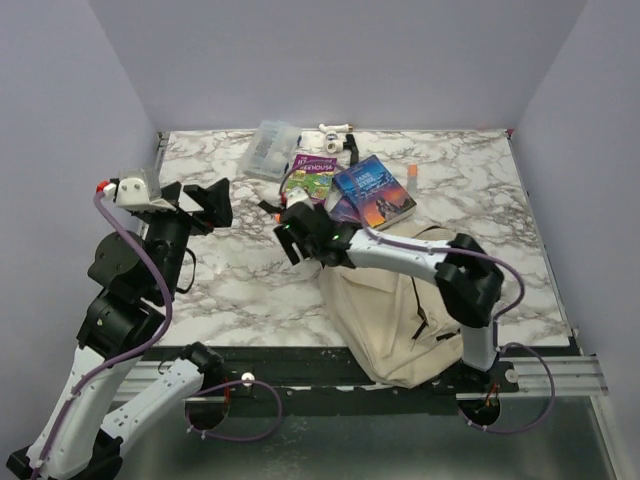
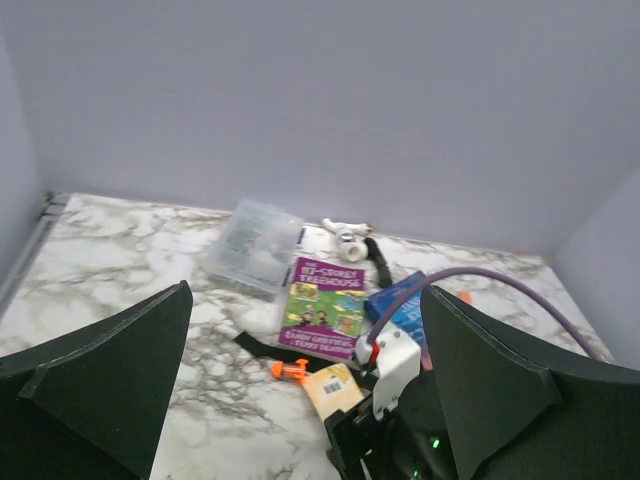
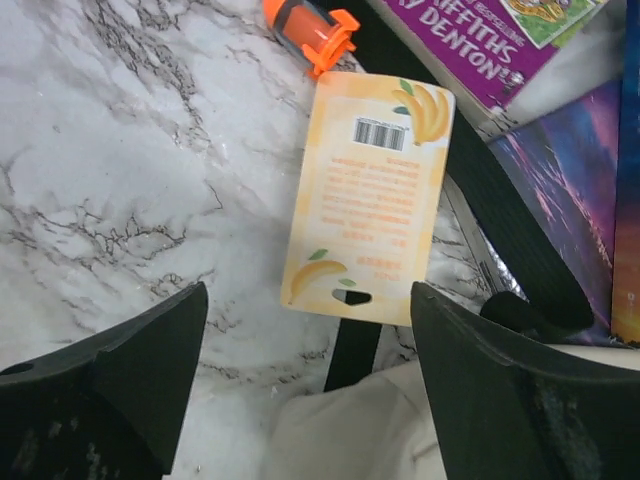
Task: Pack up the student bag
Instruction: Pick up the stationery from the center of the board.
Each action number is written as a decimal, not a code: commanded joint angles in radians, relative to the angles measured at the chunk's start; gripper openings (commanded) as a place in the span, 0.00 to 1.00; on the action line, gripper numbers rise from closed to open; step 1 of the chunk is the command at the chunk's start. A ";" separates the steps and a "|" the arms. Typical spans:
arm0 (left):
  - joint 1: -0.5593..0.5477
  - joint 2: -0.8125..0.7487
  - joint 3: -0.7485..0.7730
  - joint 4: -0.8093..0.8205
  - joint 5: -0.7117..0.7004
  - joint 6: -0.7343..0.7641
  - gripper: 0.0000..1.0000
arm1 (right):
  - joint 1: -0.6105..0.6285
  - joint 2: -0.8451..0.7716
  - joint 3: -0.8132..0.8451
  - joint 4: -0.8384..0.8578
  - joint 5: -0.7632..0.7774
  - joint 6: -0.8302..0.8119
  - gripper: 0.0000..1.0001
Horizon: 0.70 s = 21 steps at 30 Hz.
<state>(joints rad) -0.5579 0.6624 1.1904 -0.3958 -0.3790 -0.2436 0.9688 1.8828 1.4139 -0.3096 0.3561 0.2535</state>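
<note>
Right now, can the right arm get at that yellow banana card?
Probably yes. The right tool hangs open right above the card, which lies flat and uncovered on the table.

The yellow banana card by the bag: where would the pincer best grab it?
Probably across its narrow width, near the lower end with the hanging slot, coming straight down. The yellow banana card lies flat on the marble, but that end rests on a black strap, likely leaving a gap for a finger.
</note>
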 commanded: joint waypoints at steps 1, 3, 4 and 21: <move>0.029 -0.107 -0.159 0.132 -0.258 0.111 0.99 | 0.129 0.194 0.159 -0.088 0.391 -0.145 0.82; 0.061 -0.161 -0.232 0.185 -0.248 0.115 0.98 | 0.169 0.282 0.214 -0.117 0.513 -0.197 0.79; 0.077 -0.183 -0.254 0.199 -0.248 0.112 0.98 | 0.185 0.308 0.226 -0.114 0.560 -0.221 0.78; 0.114 -0.260 -0.348 0.235 -0.238 0.108 0.98 | 0.206 0.498 0.187 0.146 0.797 -0.497 0.62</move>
<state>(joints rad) -0.4507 0.3992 0.8581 -0.1802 -0.6067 -0.1455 1.1786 2.3344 1.6314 -0.2592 1.1065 -0.1841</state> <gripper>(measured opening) 0.984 0.639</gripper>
